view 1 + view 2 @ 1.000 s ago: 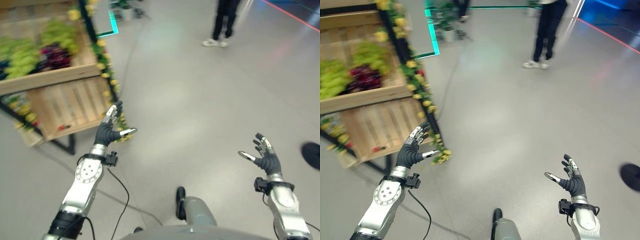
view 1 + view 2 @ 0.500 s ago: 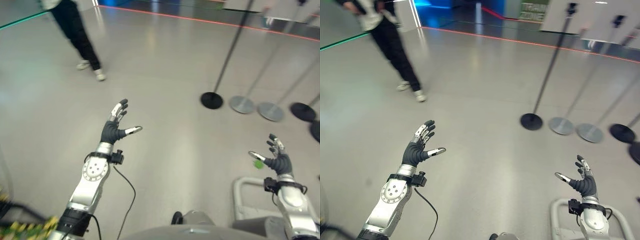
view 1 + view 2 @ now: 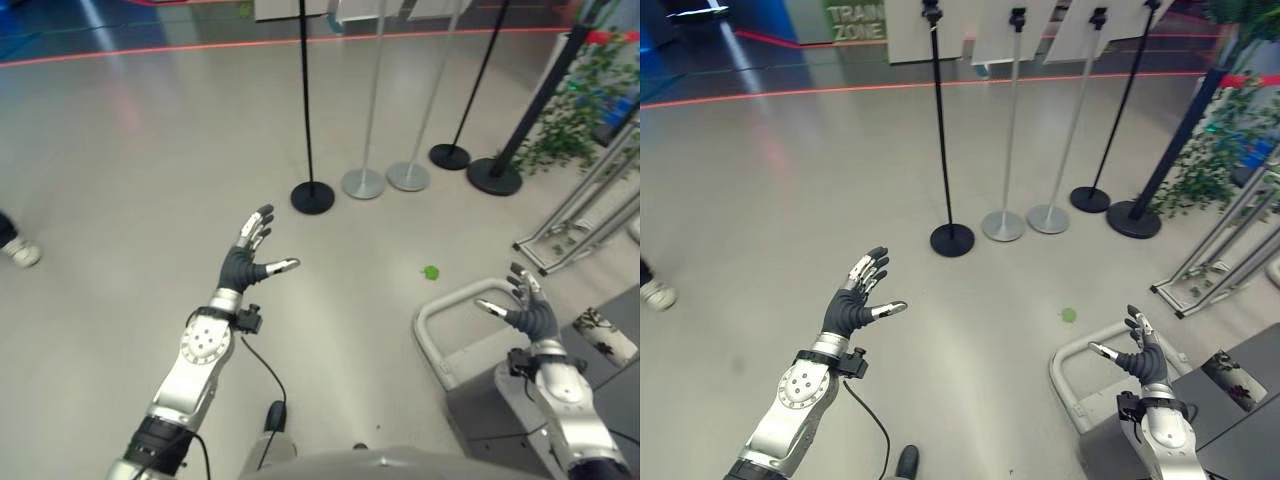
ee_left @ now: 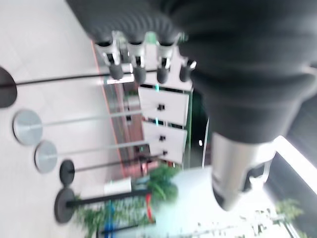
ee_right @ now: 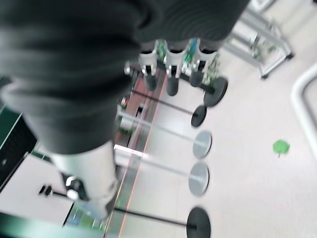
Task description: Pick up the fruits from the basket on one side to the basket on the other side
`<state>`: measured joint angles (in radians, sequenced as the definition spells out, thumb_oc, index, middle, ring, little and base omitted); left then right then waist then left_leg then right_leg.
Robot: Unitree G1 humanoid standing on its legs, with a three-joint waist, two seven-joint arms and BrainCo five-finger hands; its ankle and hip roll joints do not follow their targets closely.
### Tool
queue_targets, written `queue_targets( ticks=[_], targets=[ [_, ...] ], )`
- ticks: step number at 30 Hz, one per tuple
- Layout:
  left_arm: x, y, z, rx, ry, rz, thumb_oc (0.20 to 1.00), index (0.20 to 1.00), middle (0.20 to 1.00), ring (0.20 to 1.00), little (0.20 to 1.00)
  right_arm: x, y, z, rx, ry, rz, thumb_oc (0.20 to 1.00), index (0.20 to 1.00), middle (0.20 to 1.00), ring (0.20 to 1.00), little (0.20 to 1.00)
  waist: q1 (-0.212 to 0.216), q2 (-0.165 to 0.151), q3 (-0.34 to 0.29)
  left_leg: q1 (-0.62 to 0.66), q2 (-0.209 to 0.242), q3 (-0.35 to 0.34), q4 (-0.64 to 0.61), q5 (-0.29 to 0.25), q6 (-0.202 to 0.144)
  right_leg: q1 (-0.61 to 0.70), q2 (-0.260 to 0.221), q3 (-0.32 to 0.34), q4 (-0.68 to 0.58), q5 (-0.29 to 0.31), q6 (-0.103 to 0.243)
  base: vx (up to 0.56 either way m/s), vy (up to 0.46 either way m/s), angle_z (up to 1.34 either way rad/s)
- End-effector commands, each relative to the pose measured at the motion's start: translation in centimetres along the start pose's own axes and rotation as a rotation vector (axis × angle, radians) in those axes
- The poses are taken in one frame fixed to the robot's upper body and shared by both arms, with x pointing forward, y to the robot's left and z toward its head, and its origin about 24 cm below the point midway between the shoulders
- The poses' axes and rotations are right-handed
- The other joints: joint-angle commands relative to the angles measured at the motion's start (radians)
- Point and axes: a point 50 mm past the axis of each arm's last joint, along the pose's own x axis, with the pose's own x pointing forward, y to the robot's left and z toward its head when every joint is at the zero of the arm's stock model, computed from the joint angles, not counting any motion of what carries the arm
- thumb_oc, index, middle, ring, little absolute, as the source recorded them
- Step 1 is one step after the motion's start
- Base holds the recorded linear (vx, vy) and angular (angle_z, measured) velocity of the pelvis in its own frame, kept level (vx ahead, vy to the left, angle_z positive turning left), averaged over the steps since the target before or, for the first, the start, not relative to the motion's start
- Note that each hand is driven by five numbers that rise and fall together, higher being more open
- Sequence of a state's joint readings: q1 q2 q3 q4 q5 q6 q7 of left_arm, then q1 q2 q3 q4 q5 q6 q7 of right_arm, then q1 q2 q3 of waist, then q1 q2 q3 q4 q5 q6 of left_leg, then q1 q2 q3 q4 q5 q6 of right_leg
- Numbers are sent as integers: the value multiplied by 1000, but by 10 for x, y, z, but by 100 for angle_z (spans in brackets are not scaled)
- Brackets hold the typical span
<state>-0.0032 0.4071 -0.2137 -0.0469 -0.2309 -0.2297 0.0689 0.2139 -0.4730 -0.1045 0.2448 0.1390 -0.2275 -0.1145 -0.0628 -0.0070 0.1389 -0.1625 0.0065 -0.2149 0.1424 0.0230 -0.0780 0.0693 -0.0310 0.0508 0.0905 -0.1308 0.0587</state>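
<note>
Both robot hands hang raised and empty above a wide, glossy grey floor (image 3: 760,200): the left hand (image 3: 246,265) has its fingers spread straight and its thumb out to the side, and the right hand (image 3: 524,312) is likewise splayed, holding nothing. Open floor runs ahead and to the left, bounded far off by a thin red line (image 3: 820,95) along the ground. Four slim barrier posts stand ahead of the hands in a loose row: a black post on a round black base (image 3: 952,239) nearest the left hand, two silver posts on flat round metal bases (image 3: 1004,225) (image 3: 1048,218) just beside each other, and another black post on a black base (image 3: 1090,198) further right. A thicker dark pole slants up from a broad black base (image 3: 1134,219) next to a leafy green plant (image 3: 1225,130). At the far right stands a pale metal frame of thin bars (image 3: 1220,255). Below the right hand is a rounded white tubular rail (image 3: 450,305) bordering a dark grey flat surface (image 3: 490,410). A single small green leaf-like scrap (image 3: 431,271) lies on the floor between the posts and the rail. A person's white shoe (image 3: 20,252) shows at the left edge. No fruit or basket can be made out, so the fruit's place cannot be told.
</note>
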Motion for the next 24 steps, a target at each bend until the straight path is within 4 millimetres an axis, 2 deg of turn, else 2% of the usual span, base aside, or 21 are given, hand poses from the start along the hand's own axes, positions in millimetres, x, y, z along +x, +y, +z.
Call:
queue_targets(
  ticks=[1,4,5,6,7,8,9,10,12,15,16,17,18,24],
  targets=[
    [7,10,32,30,-161,0,1000,1000,1000,1000,1000,17,-1,30,7,-133,10,1000,1000,1000,1000,1000,20,-33,-1,81,3,79,-31,-52,24,-46,-64,78,18,30,124,85,335,-102],
    [9,14,35,52,-174,8,1000,1000,1000,1000,1000,21,9,35,-3,-151,41,1000,1000,1000,1000,1000,27,-40,-4,85,-24,137,-32,-78,54,-99,-112,82,14,79,166,7,288,-121],
    [10,16,36,59,-177,19,1000,1000,1000,1000,1000,24,16,38,-3,-160,59,1000,1000,1000,1000,1000,56,-41,4,85,-19,197,-35,-92,58,-146,-156,-44,1,125,170,-71,180,-118],
    [10,16,36,60,-178,19,1000,1000,1000,1000,1000,24,17,38,-3,-160,59,1000,1000,1000,1000,1000,55,-40,4,85,-19,195,-35,-92,58,-145,-156,-45,-1,125,170,-116,208,-152],
    [8,19,40,78,-192,21,1000,1000,1000,1000,1000,26,19,39,-11,-161,71,1000,1000,1000,1000,1000,81,-29,13,80,-14,228,-32,-96,62,-157,-186,-210,22,132,155,-50,102,-123],
    [8,19,40,78,-192,21,1000,1000,1000,1000,1000,26,20,39,-11,-161,71,1000,1000,1000,1000,1000,78,-29,13,80,-14,226,-30,-97,62,-156,-186,-212,25,130,155,-105,177,-113],
    [6,23,43,84,-207,25,1000,1000,1000,1000,1000,27,22,40,-11,-168,86,1000,1000,1000,1000,1000,95,-20,17,79,-3,258,-27,-95,69,-151,-209,-311,75,115,146,-52,75,-64],
    [6,23,43,84,-206,25,1000,1000,1000,1000,1000,27,23,40,-11,-168,86,1000,1000,1000,1000,1000,95,-21,18,81,-3,258,-27,-97,69,-151,-210,-310,79,112,146,-84,110,-57],
    [2,27,43,74,-200,43,1000,1000,1000,1000,1000,28,27,40,-11,-166,111,1000,1000,1000,1000,1000,125,-12,14,81,20,321,-35,-89,76,-108,-244,-415,163,81,137,-106,69,-73],
    [0,28,39,66,-180,52,1000,1000,1000,1000,1000,28,32,42,-24,-175,137,1000,1000,1000,1000,1000,136,-29,1,92,24,360,-46,-87,68,-83,-235,-420,90,86,142,-9,-75,-74],
    [-1,30,36,49,-164,69,1000,1000,1000,1000,1000,26,32,39,-33,-158,150,1000,1000,1000,1000,1000,118,-33,-8,111,29,371,-56,-85,64,-106,-205,-363,70,89,135,76,-83,-80],
    [-1,30,36,49,-164,69,1000,1000,1000,1000,1000,26,32,39,-33,-158,150,1000,1000,1000,1000,1000,119,-33,-8,113,30,372,-57,-85,64,-105,-203,-362,67,90,135,122,-188,-89],
    [-4,29,31,26,-141,75,1000,1000,1000,1000,1000,24,32,38,-31,-156,155,1000,1000,1000,1000,1000,107,-34,-15,126,40,378,-62,-86,57,-87,-179,-346,22,85,130,53,-111,-62],
    [-12,28,20,-18,-91,91,1000,1000,1000,1000,1000,23,32,41,-36,-165,169,1000,1000,1000,1000,1000,82,-31,-24,152,64,401,-95,-60,35,-59,-145,-340,-45,93,120,0,-122,-18]
  ],
)
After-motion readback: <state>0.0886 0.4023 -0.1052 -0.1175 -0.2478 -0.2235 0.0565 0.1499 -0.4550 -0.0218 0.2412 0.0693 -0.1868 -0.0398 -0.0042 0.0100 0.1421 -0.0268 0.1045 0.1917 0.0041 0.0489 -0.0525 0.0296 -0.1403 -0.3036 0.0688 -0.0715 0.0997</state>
